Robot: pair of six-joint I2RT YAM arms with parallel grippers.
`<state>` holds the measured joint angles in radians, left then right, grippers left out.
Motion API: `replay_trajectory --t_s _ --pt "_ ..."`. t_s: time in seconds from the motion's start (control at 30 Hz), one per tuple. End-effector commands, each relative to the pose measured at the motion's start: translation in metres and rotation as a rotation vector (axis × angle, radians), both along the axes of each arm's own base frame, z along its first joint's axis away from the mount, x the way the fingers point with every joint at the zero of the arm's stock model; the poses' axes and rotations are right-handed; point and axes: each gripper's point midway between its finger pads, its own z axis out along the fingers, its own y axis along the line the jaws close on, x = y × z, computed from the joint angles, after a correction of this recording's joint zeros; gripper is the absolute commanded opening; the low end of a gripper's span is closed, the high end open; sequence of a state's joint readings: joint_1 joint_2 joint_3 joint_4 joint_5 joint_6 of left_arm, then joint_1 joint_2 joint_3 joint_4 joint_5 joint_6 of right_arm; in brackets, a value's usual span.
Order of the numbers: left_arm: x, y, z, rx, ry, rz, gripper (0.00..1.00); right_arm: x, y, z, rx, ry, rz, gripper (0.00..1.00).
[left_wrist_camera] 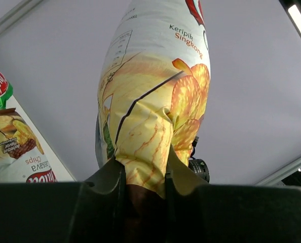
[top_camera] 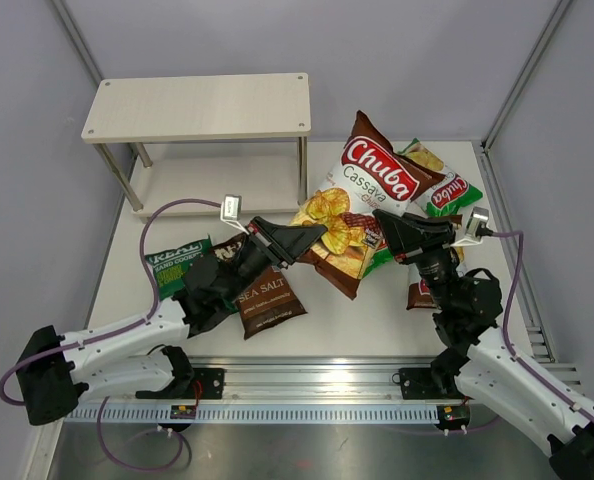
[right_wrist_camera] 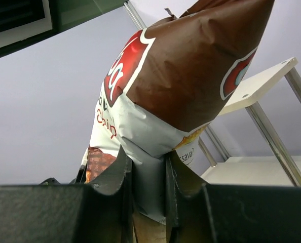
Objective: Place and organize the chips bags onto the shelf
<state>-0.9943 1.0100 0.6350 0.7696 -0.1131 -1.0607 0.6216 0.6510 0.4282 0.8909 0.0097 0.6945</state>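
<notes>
A brown Chuba Cassava chips bag [top_camera: 369, 185] is held up off the table between my two arms, right of the shelf [top_camera: 199, 106]. My left gripper [top_camera: 313, 237] is shut on the bag's yellow lower corner [left_wrist_camera: 150, 126]; the jaws [left_wrist_camera: 143, 168] pinch the crumpled foil. My right gripper [top_camera: 385, 232] is shut on the opposite edge, and the wrist view shows its jaws [right_wrist_camera: 148, 163] clamping the white and brown foil [right_wrist_camera: 191, 76]. The two-tier shelf [right_wrist_camera: 259, 85] stands bare at the back left.
A green Chuba bag [top_camera: 445, 187] lies behind the held bag. The Kettle Sea Salt bag [top_camera: 269, 296] and a dark green bag [top_camera: 177, 260] lie under my left arm. Another brown bag [top_camera: 421, 293] lies under my right arm. Grey walls enclose the table.
</notes>
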Motion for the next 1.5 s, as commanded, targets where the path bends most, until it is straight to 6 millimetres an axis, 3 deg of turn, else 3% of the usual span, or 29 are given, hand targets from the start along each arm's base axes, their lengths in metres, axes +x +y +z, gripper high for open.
replay_trajectory --t_s 0.0,0.03,0.07,0.17,0.3,0.57,0.63,0.7,0.73,0.87,0.9,0.97,1.0,1.07,1.1,1.17,1.2,1.27,1.3,1.37,1.4,1.47 --pt "0.030 0.022 0.013 0.011 -0.016 0.119 0.10 -0.029 -0.011 0.032 0.054 -0.142 0.010 0.23" --pt "0.027 0.021 0.013 0.016 -0.032 0.087 0.08 -0.029 -0.012 0.029 0.034 -0.134 -0.001 0.28" --pt "0.029 0.024 0.014 0.012 -0.039 0.081 0.05 -0.025 -0.016 0.028 0.039 -0.112 -0.025 0.45" --pt "0.035 0.037 0.020 0.008 -0.070 0.080 0.00 -0.021 -0.021 0.025 0.016 -0.079 -0.066 0.65" --pt "0.053 0.070 0.028 0.021 -0.092 0.166 0.00 -0.013 -0.024 0.011 -0.056 -0.006 -0.117 0.78" --pt "0.080 0.129 0.051 0.091 -0.100 0.305 0.00 -0.012 -0.039 0.003 -0.110 0.052 -0.194 0.82" --pt "0.087 0.150 0.073 0.105 -0.132 0.346 0.00 -0.011 -0.041 0.001 -0.132 0.076 -0.204 0.82" --pt "0.103 0.174 0.076 0.144 -0.088 0.412 0.00 -0.009 -0.040 -0.004 -0.148 0.106 -0.205 0.82" --pt "0.103 0.177 0.092 0.156 -0.107 0.403 0.00 -0.008 -0.042 -0.003 -0.148 0.113 -0.212 0.82" --pt "0.138 0.206 0.090 0.246 0.036 0.428 0.01 -0.004 -0.044 -0.009 -0.168 0.168 -0.227 0.83" --pt "0.147 0.226 0.093 0.264 0.054 0.474 0.02 -0.002 -0.044 -0.012 -0.182 0.188 -0.229 0.83" --pt "0.165 0.239 0.090 0.308 0.127 0.453 0.03 0.001 -0.044 -0.016 -0.193 0.216 -0.239 0.83" --pt "0.174 0.258 0.087 0.324 0.149 0.488 0.02 0.001 -0.045 -0.018 -0.206 0.232 -0.240 0.83" --pt "0.181 0.272 0.084 0.339 0.188 0.472 0.03 0.002 -0.047 -0.020 -0.213 0.250 -0.252 0.83" --pt "0.191 0.289 0.085 0.345 0.202 0.474 0.04 0.002 -0.048 -0.022 -0.224 0.265 -0.256 0.83" --pt "0.196 0.302 0.097 0.350 0.194 0.469 0.05 0.003 -0.050 -0.024 -0.232 0.276 -0.269 0.83" --pt "0.205 0.316 0.090 0.345 0.228 0.465 0.05 0.002 -0.051 -0.025 -0.244 0.283 -0.272 0.83" --pt "0.212 0.326 0.090 0.341 0.246 0.461 0.05 0.004 -0.055 -0.027 -0.243 0.299 -0.290 0.83" --pt "0.211 0.332 0.103 0.348 0.220 0.479 0.05 0.003 -0.056 -0.025 -0.242 0.305 -0.294 0.83" --pt "0.220 0.344 0.095 0.349 0.277 0.479 0.07 0.004 -0.056 -0.023 -0.245 0.304 -0.298 0.83" --pt "0.221 0.352 0.103 0.366 0.264 0.508 0.08 0.004 -0.055 -0.023 -0.253 0.304 -0.296 0.83" --pt "0.231 0.365 0.089 0.373 0.327 0.508 0.11 0.004 -0.055 -0.021 -0.258 0.301 -0.297 0.83"
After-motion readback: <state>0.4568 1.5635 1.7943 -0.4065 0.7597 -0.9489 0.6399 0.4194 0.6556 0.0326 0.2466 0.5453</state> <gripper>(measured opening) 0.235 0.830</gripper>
